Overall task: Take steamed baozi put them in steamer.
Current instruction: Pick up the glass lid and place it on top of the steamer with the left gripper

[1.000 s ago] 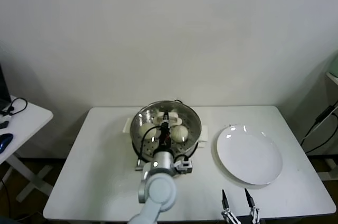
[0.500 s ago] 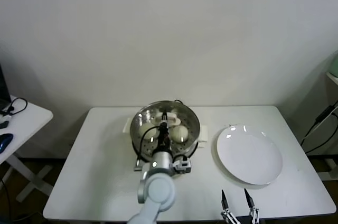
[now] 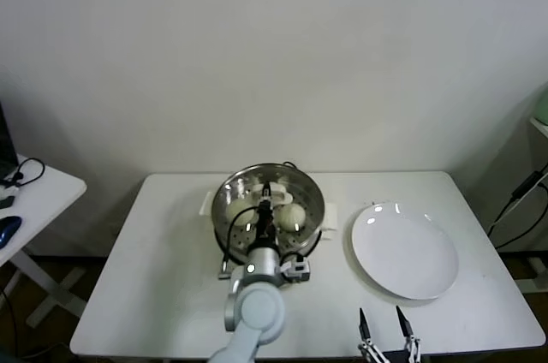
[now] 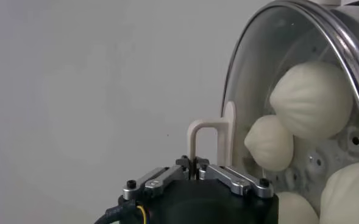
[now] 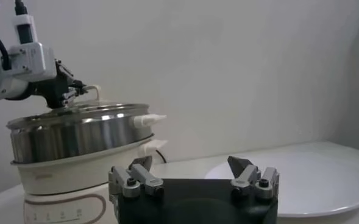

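The steamed baozi (image 4: pixel 312 100) are inside the steamer (image 3: pixel 310 194), which stands in the middle of the white table (image 3: pixel 163 260). The left wrist view shows four of them through a round glass lid (image 4: pixel 270 67): one big bun, a smaller one (image 4: pixel 269 143) next to it, and two more at the edge of the picture. In the head view only two buns show clearly, because the arm hides the rest. The steamer is one shiny steel basket on a cream pot base (image 5: pixel 75 171). The glass lid sits on top of it. The left gripper (image 4: pixel 196 167) is right above the steamer, and its jaws are pinched together on the lid's cream handle (image 4: pixel 211 137). To the right of the steamer lies one flat white plate (image 3: pixel 404 251), close by but not touching. The right gripper (image 5: pixel 194 170) waits low near the table's front edge, just in front of the plate, with its jaws wide apart.
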Robot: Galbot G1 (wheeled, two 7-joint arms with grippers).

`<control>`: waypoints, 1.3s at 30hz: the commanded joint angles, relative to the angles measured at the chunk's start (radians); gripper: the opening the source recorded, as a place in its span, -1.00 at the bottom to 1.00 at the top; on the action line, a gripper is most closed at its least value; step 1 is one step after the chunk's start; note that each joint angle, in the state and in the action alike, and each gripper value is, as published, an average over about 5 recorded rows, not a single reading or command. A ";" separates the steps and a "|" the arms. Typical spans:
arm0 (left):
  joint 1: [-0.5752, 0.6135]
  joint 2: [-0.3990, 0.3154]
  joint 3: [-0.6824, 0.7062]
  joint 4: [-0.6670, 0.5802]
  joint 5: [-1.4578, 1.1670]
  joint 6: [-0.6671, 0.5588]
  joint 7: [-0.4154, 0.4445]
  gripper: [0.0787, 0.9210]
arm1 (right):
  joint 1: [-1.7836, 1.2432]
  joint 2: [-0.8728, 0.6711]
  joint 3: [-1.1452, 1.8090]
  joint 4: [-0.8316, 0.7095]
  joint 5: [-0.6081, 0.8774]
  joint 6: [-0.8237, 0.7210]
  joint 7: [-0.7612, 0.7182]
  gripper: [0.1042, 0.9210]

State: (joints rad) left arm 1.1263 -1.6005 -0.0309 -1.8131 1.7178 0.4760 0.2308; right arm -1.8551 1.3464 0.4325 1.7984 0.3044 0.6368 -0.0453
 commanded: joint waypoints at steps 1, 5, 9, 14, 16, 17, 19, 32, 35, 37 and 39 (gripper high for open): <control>0.000 0.003 -0.002 0.009 -0.014 0.003 -0.031 -0.87 | -0.001 0.000 -0.001 0.002 0.000 0.001 -0.001 0.76; 0.000 0.004 -0.003 0.008 -0.018 0.003 -0.037 -0.87 | -0.003 0.000 -0.002 0.002 -0.002 0.002 -0.002 0.76; -0.002 0.005 -0.003 0.007 -0.021 0.002 -0.038 -0.87 | -0.003 0.001 -0.002 0.003 -0.002 0.003 -0.002 0.76; -0.003 0.004 0.000 0.006 -0.024 -0.003 -0.045 -0.87 | -0.005 0.000 -0.003 0.004 -0.002 0.006 -0.005 0.76; -0.002 0.004 0.000 0.005 -0.022 -0.004 -0.047 -0.87 | -0.006 0.000 -0.003 0.003 -0.002 0.007 -0.004 0.76; -0.002 0.005 0.000 0.005 -0.021 -0.005 -0.048 -0.86 | -0.006 0.000 -0.003 0.003 -0.002 0.007 -0.004 0.76; 0.000 0.007 -0.001 0.004 -0.018 -0.005 -0.047 -0.84 | -0.006 0.000 -0.003 0.003 -0.002 0.007 -0.004 0.76; 0.004 0.028 -0.020 -0.004 0.000 -0.017 -0.027 -0.17 | -0.001 0.004 -0.006 -0.001 -0.001 0.009 -0.003 0.76; 0.003 0.034 -0.022 -0.009 0.006 -0.024 -0.015 -0.26 | 0.000 0.004 -0.006 -0.001 -0.001 0.010 -0.002 0.76; 0.002 0.038 -0.023 -0.012 0.007 -0.026 -0.011 -0.36 | 0.000 0.004 -0.005 -0.002 0.000 0.010 -0.002 0.76; 0.001 0.041 -0.024 -0.014 0.007 -0.028 -0.009 -0.49 | 0.000 0.004 -0.005 -0.003 0.000 0.010 -0.001 0.76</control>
State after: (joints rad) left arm 1.1287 -1.5674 -0.0515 -1.8228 1.7188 0.4532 0.2079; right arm -1.8556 1.3502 0.4271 1.7975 0.3032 0.6463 -0.0488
